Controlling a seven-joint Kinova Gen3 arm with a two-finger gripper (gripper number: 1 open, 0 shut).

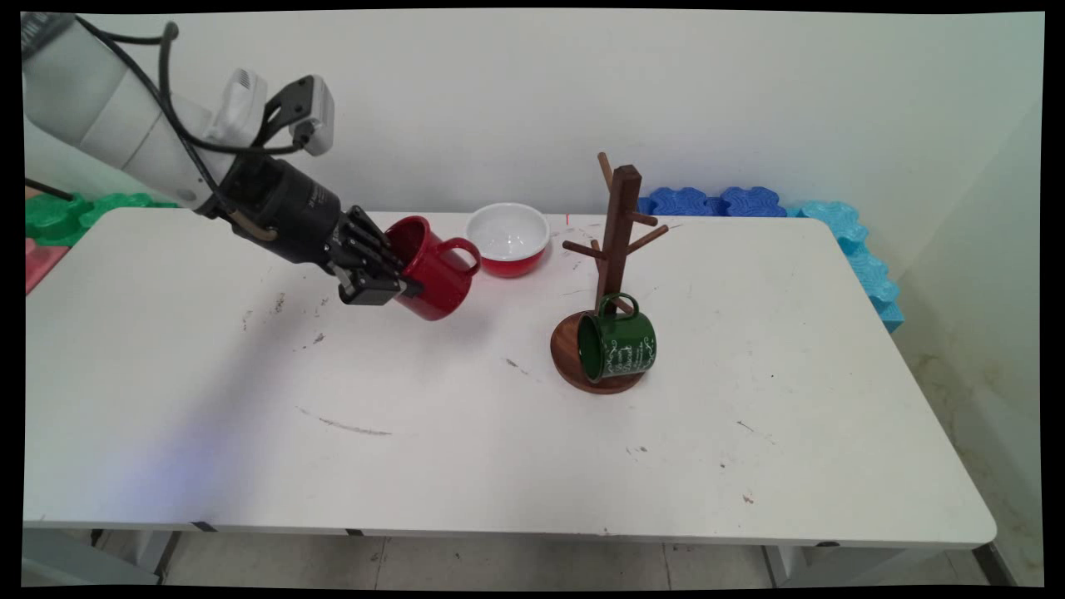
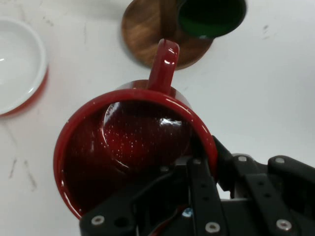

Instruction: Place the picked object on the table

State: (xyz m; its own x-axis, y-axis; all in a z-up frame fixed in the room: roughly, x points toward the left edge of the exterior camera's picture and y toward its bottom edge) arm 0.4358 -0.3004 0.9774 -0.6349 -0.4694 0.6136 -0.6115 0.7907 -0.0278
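One end effector [image 1: 398,279] gripping empty red mug [image 1: 433,268]

A glossy, speckled enamel-like finish is shown by the red mug [image 2: 133,147], with highlights on its handle. The bowl [image 1: 507,239] is glazed smooth, white inside. Dark, smooth wood is seen in the mug tree [image 1: 616,249]. The green mug [image 1: 617,348] is shiny. The table [image 1: 499,449] is matt white and scuffed.
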